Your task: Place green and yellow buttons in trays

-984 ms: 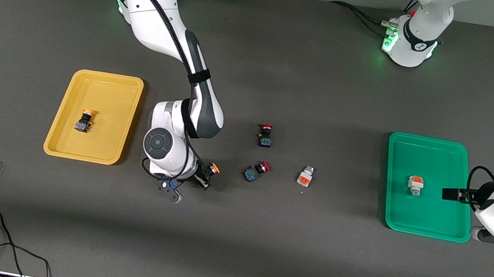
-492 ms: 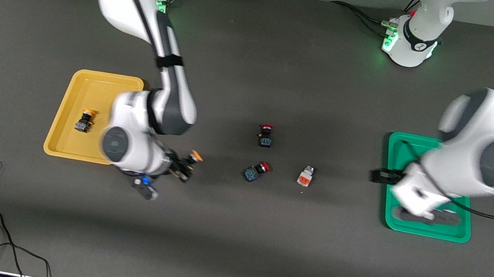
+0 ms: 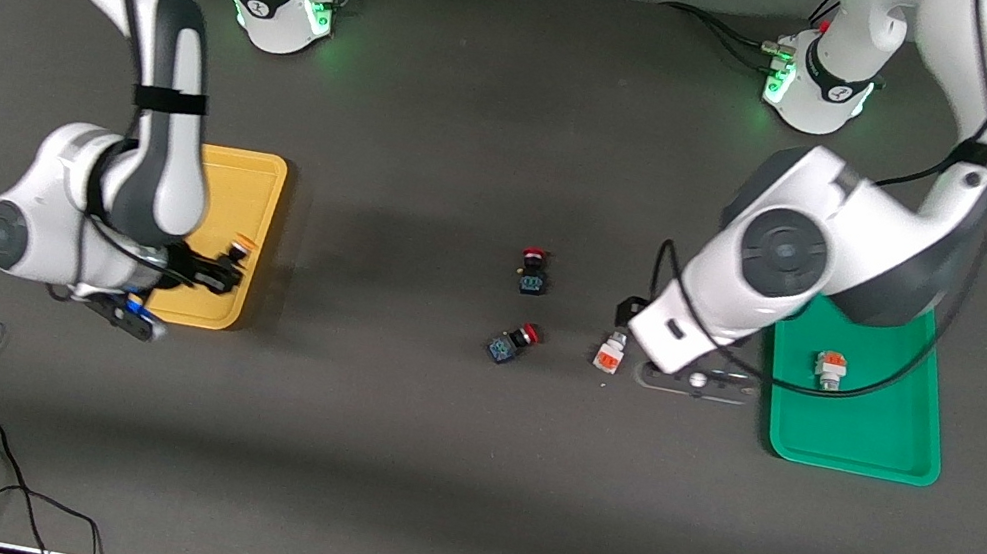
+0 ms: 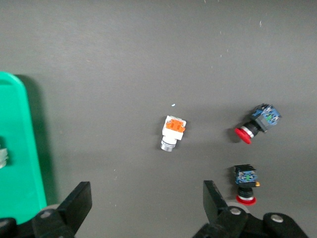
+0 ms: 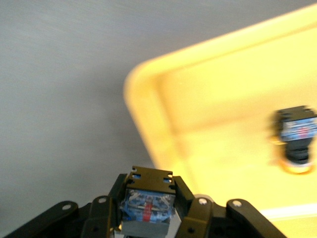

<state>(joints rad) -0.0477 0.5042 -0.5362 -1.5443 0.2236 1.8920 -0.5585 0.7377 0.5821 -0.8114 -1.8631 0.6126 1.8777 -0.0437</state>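
I've got the right gripper (image 3: 224,262) over the corner of the yellow tray (image 3: 267,176) nearest the front camera, jaws closed on a yellow-capped button (image 3: 239,248); the right wrist view shows its blue-and-black body (image 5: 147,206) pinched between them, above the tray rim. A second yellow-capped button (image 5: 296,144) already lies in that tray; in the front view the arm hides it.

My left gripper (image 4: 143,206) hangs over the counter (image 3: 439,471) above the loose white button (image 3: 609,354), jaws spread wide and empty. The left wrist view shows that button (image 4: 172,132) lying on its side between the jaw tips' line and apart from them, so no contact yet. It sits on the counter just beside the green tray (image 3: 849,451), toward the right arm's end. The other white button (image 3: 830,369) already rests inside the green tray.

Two red-capped buttons, one (image 3: 532,271) farther from the front camera and one (image 3: 510,343) nearer, lie mid-counter and are not part of the job.

Progress, my call: two of four placed, a third held over its tray and awaiting release, the fourth not yet grasped. Height of the held button above the tray floor is hard to judge, probably low enough to drop.
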